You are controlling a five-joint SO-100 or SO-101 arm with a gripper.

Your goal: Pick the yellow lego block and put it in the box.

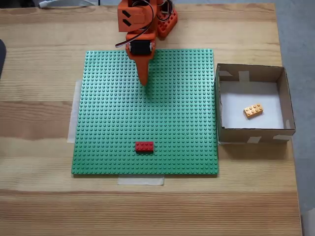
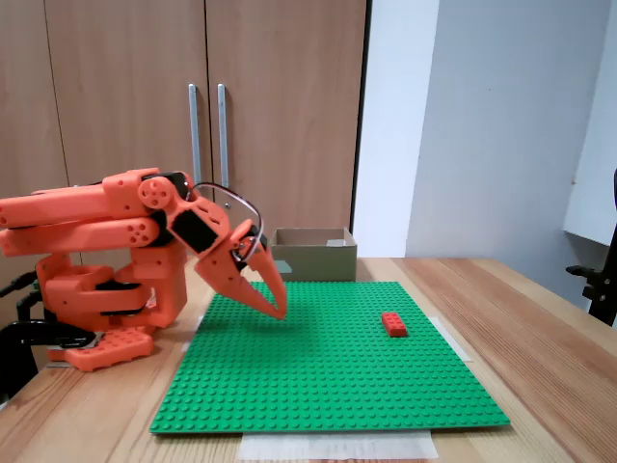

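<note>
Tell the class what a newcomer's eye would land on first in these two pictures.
First, the bright orange arm folded low at the far edge of the green baseplate, its gripper tip just above the studs. Next, the yellow lego block lying inside the box, and a red brick alone on the plate.

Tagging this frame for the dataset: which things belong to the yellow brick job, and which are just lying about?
Part of the job:
- yellow brick, already lying on the box floor
- box, right of the green plate in the view from above
- hand, shut and empty over the plate

Just lying about:
- red brick, on the plate
- green plate
- tape strip at the plate's near edge
</note>
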